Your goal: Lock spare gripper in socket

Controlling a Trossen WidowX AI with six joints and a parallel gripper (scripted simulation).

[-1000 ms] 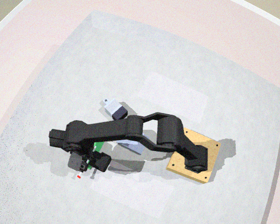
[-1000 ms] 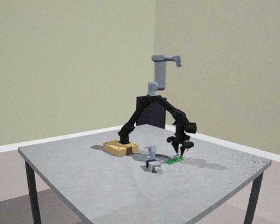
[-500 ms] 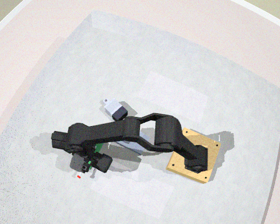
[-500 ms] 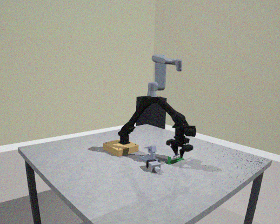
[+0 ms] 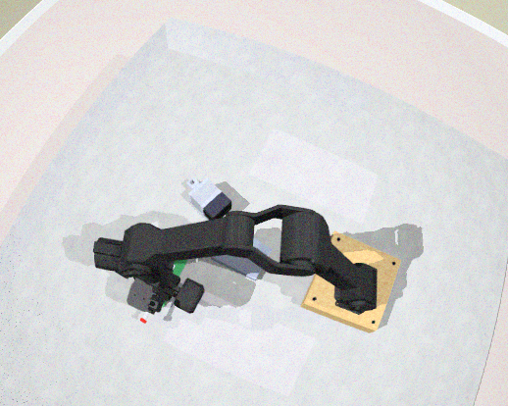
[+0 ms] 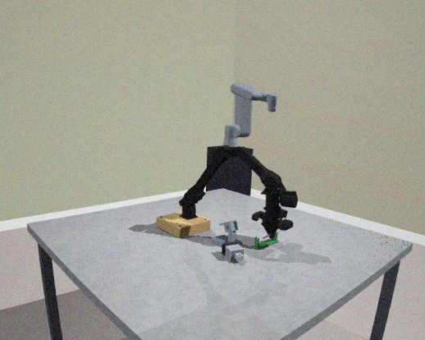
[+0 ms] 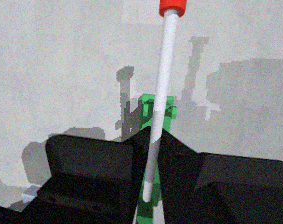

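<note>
The lock pin, a white rod (image 7: 164, 65) with a red head (image 5: 143, 321) (image 7: 172, 7), slants over the long green holder (image 5: 179, 267) (image 6: 267, 245) (image 7: 168, 120). My gripper (image 5: 153, 305) (image 6: 271, 236) (image 7: 154, 131) is low over the holder and shut on the pin. The red head sticks out beyond the fingertips. The pin's lower end shows between the fingers; its contact with the holder is unclear. The spare gripper (image 5: 206, 196) (image 6: 234, 251), a pale block with a dark end, lies on the table. The grey-blue mount (image 5: 245, 262) (image 6: 230, 227) stands near it, partly hidden by my arm in the top view; its socket is too small to read.
My arm spans from the wooden base block (image 5: 322, 305) (image 6: 171, 226), passing above the mount. The spare gripper lies beside the arm's span. A grey robot arm (image 6: 243, 111) on a dark pedestal stands beyond the table.
</note>
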